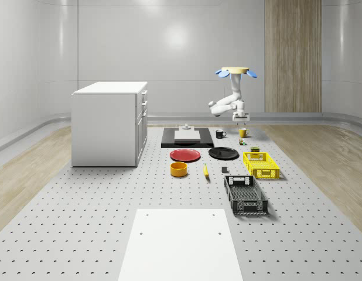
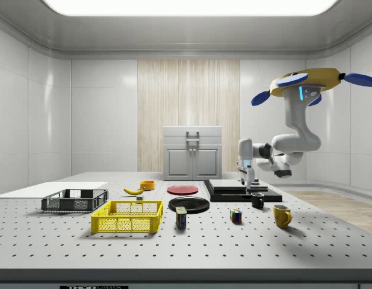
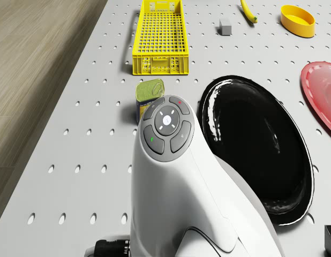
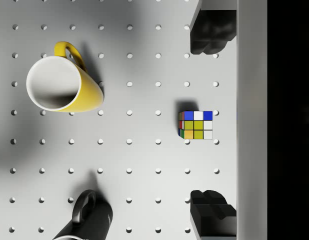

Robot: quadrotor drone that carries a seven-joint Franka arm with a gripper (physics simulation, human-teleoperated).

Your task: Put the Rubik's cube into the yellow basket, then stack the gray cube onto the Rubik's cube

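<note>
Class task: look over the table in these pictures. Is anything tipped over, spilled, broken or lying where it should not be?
Nothing stands out. The yellow mug, black mug and can stand upright, the Rubik's cube sits flat on the table, and the yellow basket is level. The drone hovers above, its open gripper over the cube.

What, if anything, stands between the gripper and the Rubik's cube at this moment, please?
Nothing visible does. In the wrist view the Rubik's cube lies on bare table between the two open fingers, with the yellow mug and the black mug off to one side. The drone hovers, and the gripper hangs above the table.
</note>
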